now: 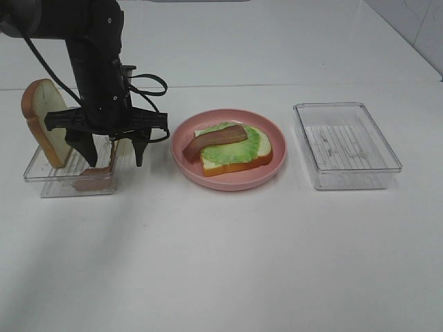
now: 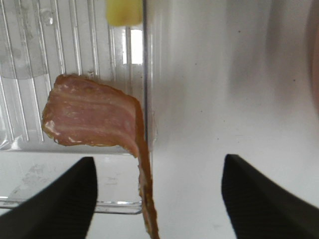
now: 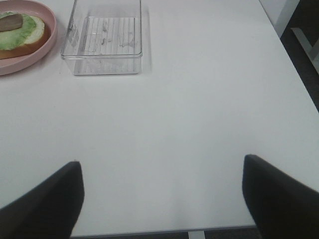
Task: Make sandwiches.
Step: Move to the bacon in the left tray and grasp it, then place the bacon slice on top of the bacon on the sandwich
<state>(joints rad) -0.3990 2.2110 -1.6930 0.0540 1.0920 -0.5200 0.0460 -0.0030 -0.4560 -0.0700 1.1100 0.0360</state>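
A smooth white table (image 1: 263, 263) fills nearly every view, its glossy top taking soft, even light, with a faint grey shadow (image 1: 62, 235) spread over its left part in the high view. A thin seam (image 1: 291, 86) crosses the table towards its back, and beyond the table's back right corner stands a pale wall panel (image 1: 423, 28) with faint veining. Off the table's right edge, in the right wrist view, lies dark floor (image 3: 310, 79) with a white bar of a frame (image 3: 305, 38) across it.

The left gripper (image 1: 114, 160) hangs, jaws apart, over the left clear tray (image 1: 41, 177) holding a bacon strip (image 1: 95, 172) and a leaning bread slice (image 1: 46, 121). The pink plate (image 1: 235, 182) bears bread (image 1: 242, 164), lettuce (image 1: 232, 153), bacon (image 1: 214, 138)
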